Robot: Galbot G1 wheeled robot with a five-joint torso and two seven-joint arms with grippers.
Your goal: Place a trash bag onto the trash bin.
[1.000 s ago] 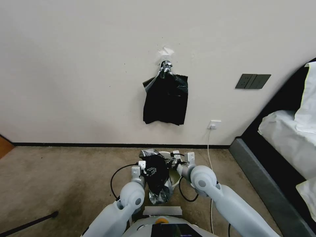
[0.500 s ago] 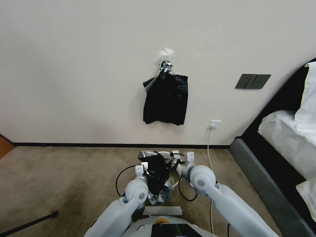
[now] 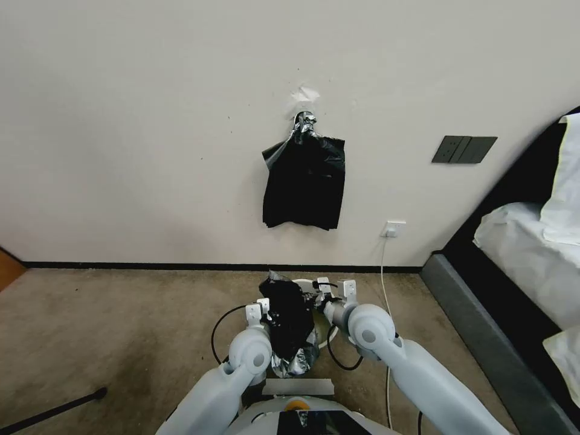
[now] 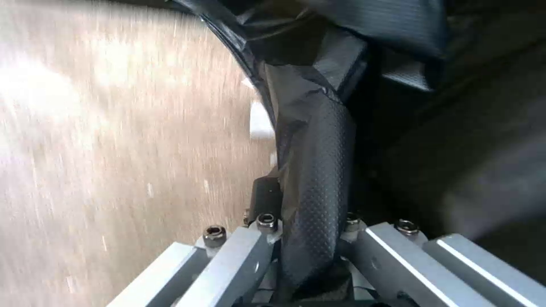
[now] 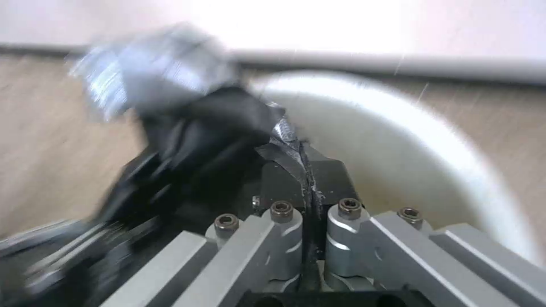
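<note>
— Where is the thin, crinkly black plastic trash bag [image 3: 290, 317]?

— Over the carpeted floor [image 3: 121, 326], pinched between both tools at the left side of the small round cream-white plastic trash bin [image 3: 304, 284]. The left tool [image 4: 307, 221] is clamped on a fold of it; the right tool [image 5: 307, 187] is pressed together on another edge just above the bin's rim.

— What differs from a second ago?

— The left tool has closed on the bag, and the bag's top now stands bunched higher. The flat black bag bundle [image 3: 304, 184] on the wall hangs unchanged.
</note>
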